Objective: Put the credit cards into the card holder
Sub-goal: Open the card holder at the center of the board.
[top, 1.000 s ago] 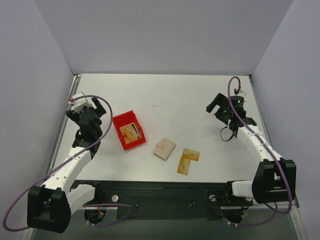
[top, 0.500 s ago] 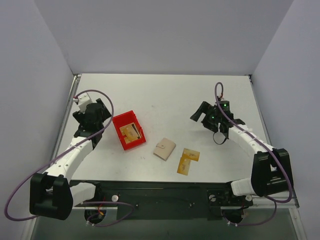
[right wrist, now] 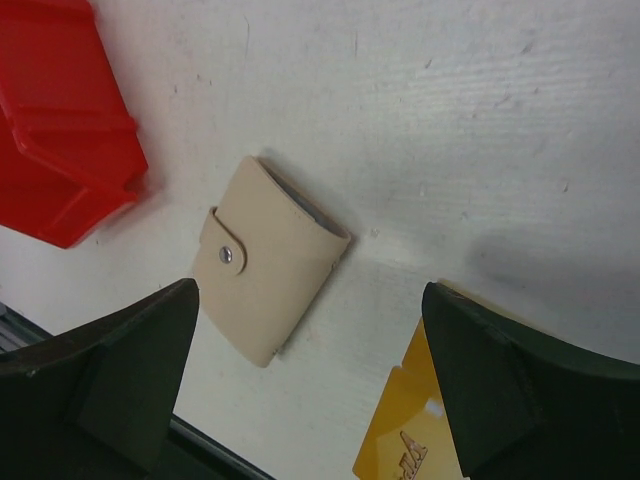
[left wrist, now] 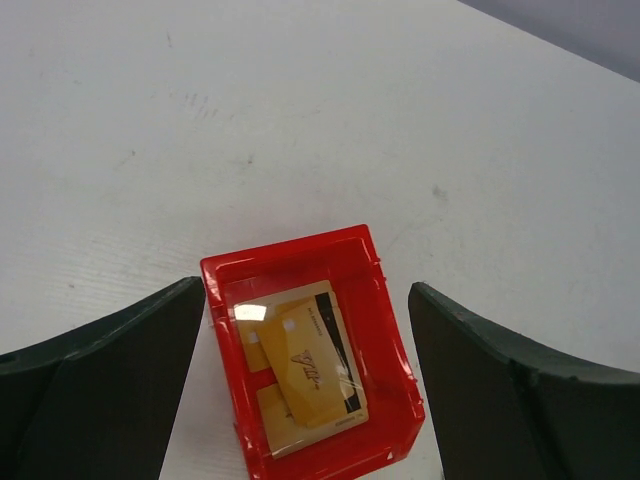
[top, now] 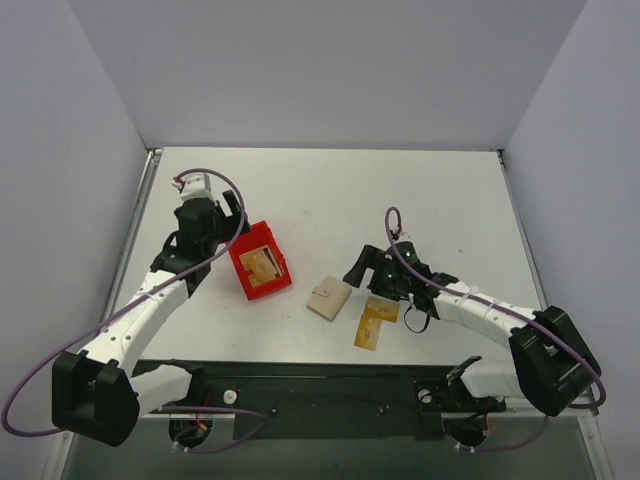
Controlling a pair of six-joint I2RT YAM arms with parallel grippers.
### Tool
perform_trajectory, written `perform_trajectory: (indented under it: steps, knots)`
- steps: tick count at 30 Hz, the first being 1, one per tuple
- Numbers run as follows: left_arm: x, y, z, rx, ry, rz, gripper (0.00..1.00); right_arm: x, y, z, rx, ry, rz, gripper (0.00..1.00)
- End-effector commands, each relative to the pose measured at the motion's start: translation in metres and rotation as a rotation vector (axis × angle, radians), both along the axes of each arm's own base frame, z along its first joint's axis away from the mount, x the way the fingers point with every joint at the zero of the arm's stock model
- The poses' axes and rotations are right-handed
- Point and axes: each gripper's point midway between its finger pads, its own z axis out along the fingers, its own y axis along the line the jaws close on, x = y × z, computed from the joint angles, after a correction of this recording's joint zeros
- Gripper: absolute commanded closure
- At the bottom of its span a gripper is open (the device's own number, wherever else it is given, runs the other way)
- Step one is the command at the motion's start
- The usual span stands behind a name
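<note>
**Over the Desk, Both End Effectors Spread and Empty-Handed**

On the white desk (top: 330, 200), the card holder (top: 329, 297) lay flat and folded shut, its snap tab (right wrist: 226, 256) fastened over the front. It sat between the red bin (top: 259, 260) on its left and two loose credit cards (top: 375, 322) on its right, touching neither. Those two orange-yellow cards overlapped each other in a rough L shape, just beside the holder.

More credit cards lay inside the red bin. The left wrist view showed at least two, stacked, the upper one turned at a slant over one with a dark stripe along one long edge. How many lay underneath could not be told.

The left end effector (top: 234, 215) hung at the far side of the bin with its fingers spread wide and nothing between them. From its own camera the whole bin showed in the gap between the two dark fingers.

The right end effector (top: 358, 265) was poised by the card holder, close to its far right side, fingers likewise parted wide and gripping nothing. Its wrist view framed the holder between the fingers, with a corner of the bin at the upper left and the edge of a loose card at the bottom. Neither finger appeared to touch the holder.
</note>
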Motion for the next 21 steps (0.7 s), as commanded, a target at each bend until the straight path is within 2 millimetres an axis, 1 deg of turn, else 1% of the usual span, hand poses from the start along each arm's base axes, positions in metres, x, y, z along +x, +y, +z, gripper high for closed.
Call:
perform_trajectory:
  steps: [1, 4, 6, 9, 12, 15, 21]
  knots:
    - [0.002, -0.023, 0.033, -0.073, -0.075, -0.092, 0.06, -0.008, 0.013, 0.001, 0.046, -0.022, -0.041, 0.13]
    - [0.002, -0.024, 0.032, -0.091, -0.076, -0.094, 0.06, -0.013, 0.019, -0.002, 0.080, -0.013, -0.048, 0.15]
    - [0.001, -0.032, 0.033, -0.097, -0.075, -0.137, 0.06, -0.015, 0.026, -0.001, 0.102, -0.025, -0.038, 0.18]
    - [0.001, -0.035, 0.032, -0.115, -0.074, -0.148, 0.06, -0.018, 0.036, -0.002, 0.107, -0.024, -0.020, 0.23]
    - [0.001, -0.040, 0.030, -0.119, -0.064, -0.169, 0.06, -0.021, 0.041, -0.009, 0.110, 0.007, -0.026, 0.29]
    - [-0.001, -0.043, 0.027, -0.086, -0.047, -0.182, 0.06, -0.022, 0.043, -0.015, 0.131, 0.016, -0.061, 0.32]
    - [-0.007, -0.044, 0.030, -0.054, -0.067, -0.192, 0.06, -0.025, 0.040, -0.032, 0.126, 0.063, -0.105, 0.38]
